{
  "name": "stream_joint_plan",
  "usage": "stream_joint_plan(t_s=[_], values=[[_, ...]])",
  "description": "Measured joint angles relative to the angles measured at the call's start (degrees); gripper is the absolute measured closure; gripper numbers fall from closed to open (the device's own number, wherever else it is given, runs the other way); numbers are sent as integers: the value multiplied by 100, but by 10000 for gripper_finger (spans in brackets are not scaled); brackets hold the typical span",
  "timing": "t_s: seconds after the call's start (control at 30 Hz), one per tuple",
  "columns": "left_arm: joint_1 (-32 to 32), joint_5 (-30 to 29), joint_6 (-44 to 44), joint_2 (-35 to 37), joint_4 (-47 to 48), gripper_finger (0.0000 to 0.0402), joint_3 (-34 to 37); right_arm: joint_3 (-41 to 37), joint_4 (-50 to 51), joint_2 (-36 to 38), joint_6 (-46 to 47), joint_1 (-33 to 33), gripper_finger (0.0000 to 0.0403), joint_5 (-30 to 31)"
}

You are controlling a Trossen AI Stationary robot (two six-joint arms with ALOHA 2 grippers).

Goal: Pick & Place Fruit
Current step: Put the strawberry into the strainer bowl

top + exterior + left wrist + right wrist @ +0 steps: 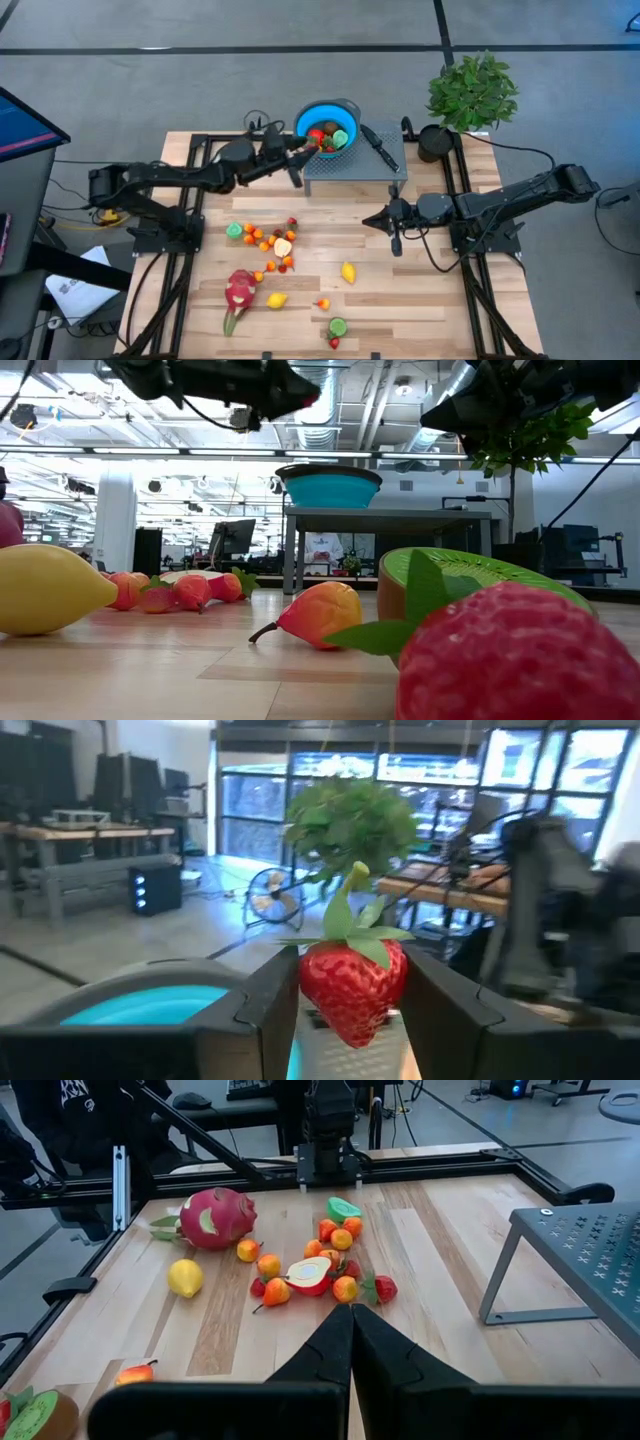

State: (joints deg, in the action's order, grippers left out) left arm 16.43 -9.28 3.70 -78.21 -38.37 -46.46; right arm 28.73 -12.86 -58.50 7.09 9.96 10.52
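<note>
Holding a strawberry [352, 988] between its fingers, stem end up and long axis upright, our left pincer [298, 150] hangs at the near rim of the blue bowl [310, 114], which sits on a small grey stand [352, 168]. We judge the drop turns on one thing: the bowl's hollow lies just ahead of and below the pincer, so a short reach forward should do. Our right pincer [385, 220] waits shut over the desk [420, 290], well apart from the loose fruit [268, 240].

A red strawberry [352, 988] with green leaves, a blue bowl [327, 124] on a grey perforated stand [352, 166], a pink-red dragon fruit [239, 290], and a pale wooden desk [420, 295].
</note>
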Motion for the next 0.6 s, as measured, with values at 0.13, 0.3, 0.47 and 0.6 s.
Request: stream_joint_plan(t_s=[0.13,0.3,0.47,0.6], values=[[262,-18,3,-453,-1,254,-218,-1,0,1,0,0,403,0],[536,-329,17,-848,6,254,-310,0,0,1,-2,0,403,0],[623,-427,9,-952,-3,245,-313,0,2,1,-3,0,403,0],[622,-424,-68,-949,-13,214,-314,0,2,0,-13,-2,403,0]])
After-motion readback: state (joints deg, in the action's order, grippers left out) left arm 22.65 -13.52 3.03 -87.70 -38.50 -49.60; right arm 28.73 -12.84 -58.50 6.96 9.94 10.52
